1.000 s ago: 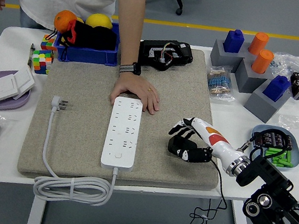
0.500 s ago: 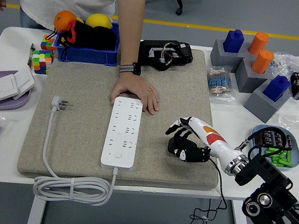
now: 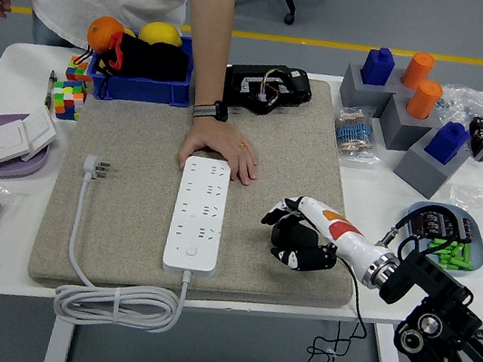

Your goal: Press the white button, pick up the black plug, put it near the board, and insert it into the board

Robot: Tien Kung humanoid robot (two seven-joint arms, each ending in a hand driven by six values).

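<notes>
A white power strip (image 3: 198,214) lies lengthwise on the grey felt mat (image 3: 125,218), with its white button (image 3: 190,250) near the front end. A person's hand (image 3: 219,148) rests flat on the mat against the strip's far end. My right hand (image 3: 293,232) hovers low over the mat to the right of the strip, a short gap away. Its fingers are curled around a black plug (image 3: 304,252), whose thin black cable (image 3: 350,319) trails off the table's front edge. My left arm is out of the picture.
The strip's white cord (image 3: 117,302) coils at the mat's front, its plug (image 3: 96,167) lying at the left. A blue bin of fruit (image 3: 140,68), a black box (image 3: 267,86), grey peg blocks (image 3: 409,111), a battery dish (image 3: 444,233) and a purple plate (image 3: 8,149) ring the mat.
My right hand has slid a little to the left, toward the power strip, still holding the black plug. The person's hand has stayed on the strip's far end.
</notes>
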